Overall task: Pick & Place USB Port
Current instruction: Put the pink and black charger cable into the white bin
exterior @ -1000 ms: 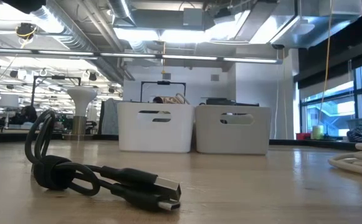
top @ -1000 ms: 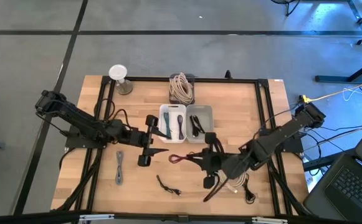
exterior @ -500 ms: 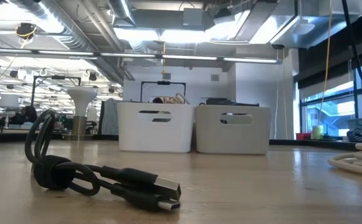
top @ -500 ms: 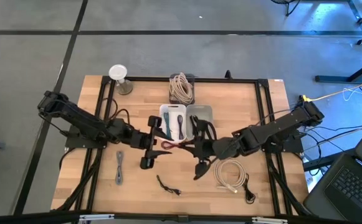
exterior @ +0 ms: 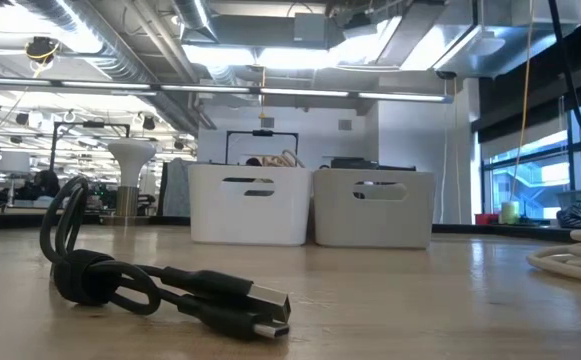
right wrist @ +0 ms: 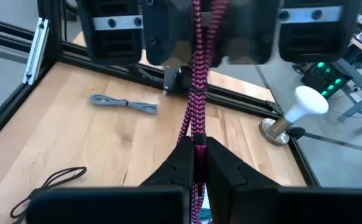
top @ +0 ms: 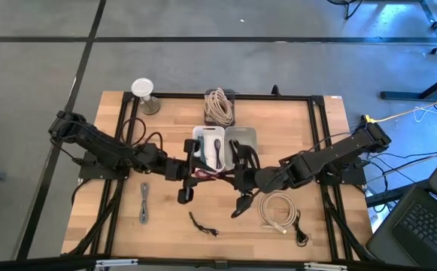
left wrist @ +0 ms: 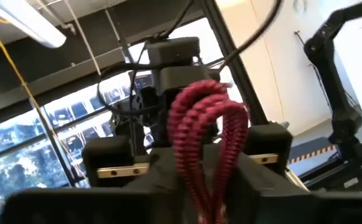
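Observation:
A red braided USB cable (top: 212, 175) hangs in the air between my two grippers, just in front of the two white bins (top: 224, 147). My left gripper (top: 194, 170) comes from the table's left and is closing on the cable's looped end (left wrist: 204, 118). Facing it from the right, my right gripper (top: 237, 178) is shut on the same cable (right wrist: 196, 81). The two grippers stand close together. My left gripper has the folded bundle of red strands (left wrist: 196, 171) between its two fingers, coming level from the table's left. The loop (left wrist: 205, 102) sticks in between the fingers toward the gripper's own palm. The cable is clear of the table. My right gripper pinches the red cable (right wrist: 199, 138) between its two fingers, coming level from the table's right, with the fingers lying along it. From there the strands (right wrist: 194, 56) run fairly straight to the left gripper, above the wood.
Both bins hold other cables. Behind them is a box with a beige cable coil (top: 219, 105), and at far left a white lamp-like stand (top: 143, 93). A grey cable (top: 144, 202), a black cable (top: 201, 223) and a white coil (top: 278, 211) lie on the near table.
My right gripper has carried the red cable toward the far side, in front of the bins. My left gripper has moved toward the table's right to meet it and now has the cable's loop between its fingers.

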Robot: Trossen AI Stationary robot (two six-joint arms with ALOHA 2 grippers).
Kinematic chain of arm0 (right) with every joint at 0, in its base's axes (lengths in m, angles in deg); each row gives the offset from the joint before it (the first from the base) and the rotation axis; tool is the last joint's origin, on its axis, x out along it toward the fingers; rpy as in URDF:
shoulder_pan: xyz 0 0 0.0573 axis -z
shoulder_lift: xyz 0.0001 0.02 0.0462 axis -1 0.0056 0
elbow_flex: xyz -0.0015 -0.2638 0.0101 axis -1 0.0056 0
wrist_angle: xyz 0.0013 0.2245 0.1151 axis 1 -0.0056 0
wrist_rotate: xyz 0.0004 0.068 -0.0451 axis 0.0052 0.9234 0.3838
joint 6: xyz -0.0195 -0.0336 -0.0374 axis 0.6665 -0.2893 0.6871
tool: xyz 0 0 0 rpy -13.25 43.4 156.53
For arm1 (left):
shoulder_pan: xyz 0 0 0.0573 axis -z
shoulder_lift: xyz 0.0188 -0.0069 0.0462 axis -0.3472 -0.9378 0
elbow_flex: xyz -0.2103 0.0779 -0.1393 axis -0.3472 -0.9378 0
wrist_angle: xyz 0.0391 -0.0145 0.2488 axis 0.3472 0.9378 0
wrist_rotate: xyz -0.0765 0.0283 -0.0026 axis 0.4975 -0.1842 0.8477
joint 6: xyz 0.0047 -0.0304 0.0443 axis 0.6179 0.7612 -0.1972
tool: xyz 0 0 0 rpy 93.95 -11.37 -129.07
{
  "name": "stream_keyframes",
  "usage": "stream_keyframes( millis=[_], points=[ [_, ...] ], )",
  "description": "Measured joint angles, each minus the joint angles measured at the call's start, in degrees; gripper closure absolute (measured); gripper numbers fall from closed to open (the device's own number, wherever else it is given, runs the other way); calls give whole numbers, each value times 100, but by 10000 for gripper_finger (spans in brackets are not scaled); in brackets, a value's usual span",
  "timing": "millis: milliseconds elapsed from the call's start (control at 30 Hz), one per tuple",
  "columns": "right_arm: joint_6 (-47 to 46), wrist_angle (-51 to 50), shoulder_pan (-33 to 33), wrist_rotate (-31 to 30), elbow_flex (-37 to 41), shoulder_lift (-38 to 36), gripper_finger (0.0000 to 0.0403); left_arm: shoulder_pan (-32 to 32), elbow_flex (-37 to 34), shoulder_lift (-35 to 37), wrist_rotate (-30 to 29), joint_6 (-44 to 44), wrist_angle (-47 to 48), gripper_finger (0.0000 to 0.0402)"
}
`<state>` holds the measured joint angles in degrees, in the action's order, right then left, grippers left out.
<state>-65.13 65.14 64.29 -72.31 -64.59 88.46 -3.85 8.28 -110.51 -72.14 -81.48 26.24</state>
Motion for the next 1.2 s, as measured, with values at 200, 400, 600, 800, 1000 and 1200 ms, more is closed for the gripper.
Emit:
stream_keyframes(
  millis=[200,400,600,800,1000,1200],
  points=[
    [-85,-10,0,-8,6,2,376,0,3,9,19,-69,169,393],
    [-109,-570,-14,-1397,7,-128,279,-13,4,7,-155,-67,302,394],
    [-1752,-2655,-191,-3251,7,-909,205,-1,4,7,-263,84,707,395],
    [-3607,-4369,-255,-2722,2,-1591,169,-183,3,30,-339,-94,1002,395],
    [-4372,-5035,-252,-2221,2,-1781,165,-1043,1008,107,-487,-208,3943,395],
    [-4328,-5023,-249,-2186,2,-1738,165,-1746,2429,-283,-357,-1728,7030,395]
  ],
)
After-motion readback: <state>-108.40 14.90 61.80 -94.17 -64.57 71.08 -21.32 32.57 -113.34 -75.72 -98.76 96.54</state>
